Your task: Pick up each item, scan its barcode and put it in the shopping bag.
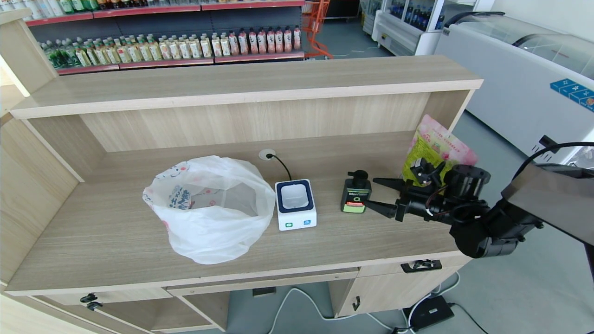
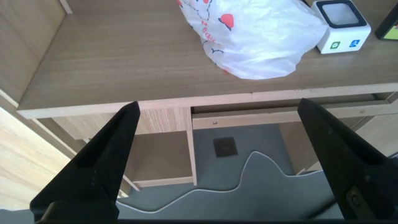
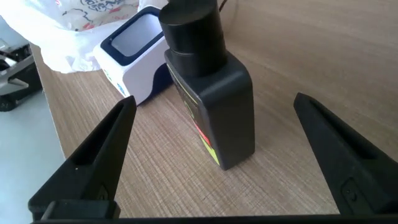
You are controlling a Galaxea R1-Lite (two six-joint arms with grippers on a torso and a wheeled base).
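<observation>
A black bottle (image 1: 356,192) with a green and orange label stands upright on the wooden counter, right of the white barcode scanner (image 1: 295,204). My right gripper (image 1: 380,195) is open just right of the bottle, level with it, its two fingers spread on either side. The right wrist view has the bottle (image 3: 208,87) close ahead between the open fingers, apart from both. A white plastic shopping bag (image 1: 211,204) sits open left of the scanner. A pink and green snack pouch (image 1: 436,148) leans at the counter's back right. My left gripper (image 2: 217,162) is open, held off the counter's front edge above the floor.
The counter (image 1: 116,236) has a raised back wall and side walls. A black cable (image 1: 283,166) runs from the scanner to a hole in the counter. Drawers and an open compartment (image 2: 161,158) lie under the front edge. Store shelves and freezers stand behind.
</observation>
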